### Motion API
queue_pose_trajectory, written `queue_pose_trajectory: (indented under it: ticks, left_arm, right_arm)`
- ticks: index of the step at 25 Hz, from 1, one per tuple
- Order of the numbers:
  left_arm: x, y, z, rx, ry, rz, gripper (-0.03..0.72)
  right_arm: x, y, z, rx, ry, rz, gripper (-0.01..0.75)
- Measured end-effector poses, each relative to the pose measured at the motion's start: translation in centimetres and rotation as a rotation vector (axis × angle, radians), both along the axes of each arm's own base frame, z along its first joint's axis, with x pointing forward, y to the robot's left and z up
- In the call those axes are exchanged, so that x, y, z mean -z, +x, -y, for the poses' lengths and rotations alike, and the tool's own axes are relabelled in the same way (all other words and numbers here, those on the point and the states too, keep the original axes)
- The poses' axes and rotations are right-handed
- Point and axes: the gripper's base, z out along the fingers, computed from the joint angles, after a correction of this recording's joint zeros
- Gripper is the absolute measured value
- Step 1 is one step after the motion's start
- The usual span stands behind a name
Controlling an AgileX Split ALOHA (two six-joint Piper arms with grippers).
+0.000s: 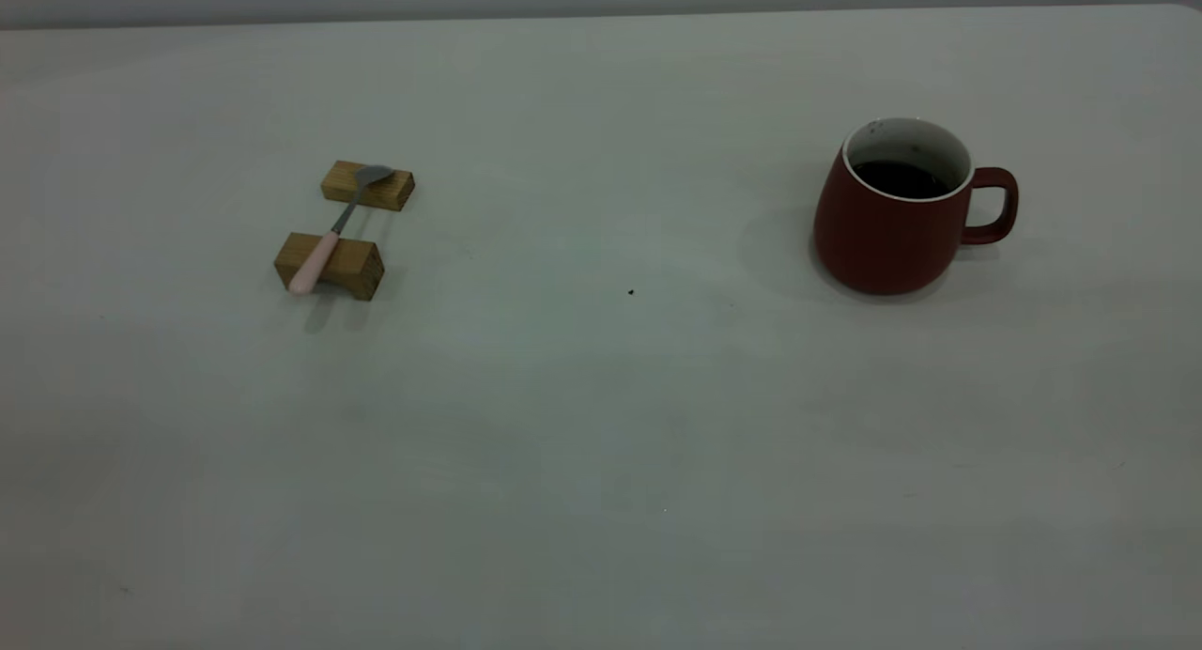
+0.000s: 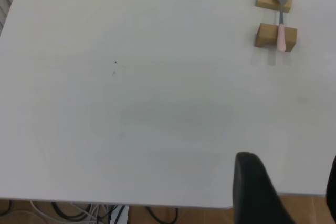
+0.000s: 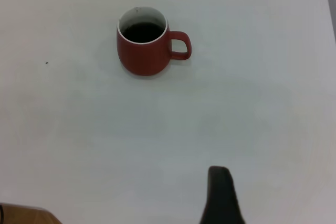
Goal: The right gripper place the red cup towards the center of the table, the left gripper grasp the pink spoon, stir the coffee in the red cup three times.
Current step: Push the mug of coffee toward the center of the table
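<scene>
From outside the rig, neither arm is in sight; the red cup stands upright well to the right on the table, handle pointing away from centre, the coffee high enough that a jerky slide could slop it over the rim. Far to the left the pink spoon bridges two wooden blocks, and a clumsy pinch could tip it off them. From the left wrist, the left gripper hangs near the table edge, well short of the spoon; its jaws stand part open. From the right wrist, only one dark finger of the right gripper shows, but its jaws stand open.
</scene>
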Motion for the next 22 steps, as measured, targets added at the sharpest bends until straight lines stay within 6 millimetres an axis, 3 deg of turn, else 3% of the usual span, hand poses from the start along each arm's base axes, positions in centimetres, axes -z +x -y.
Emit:
queue_pose_trajectory:
  ticks: [22]
  left_arm:
    - [0.0, 0.0, 0.0, 0.0, 0.0, 0.0, 0.411]
  right_arm:
    - [-0.33, 0.09, -0.11, 0.017, 0.047, 0.007, 0.582]
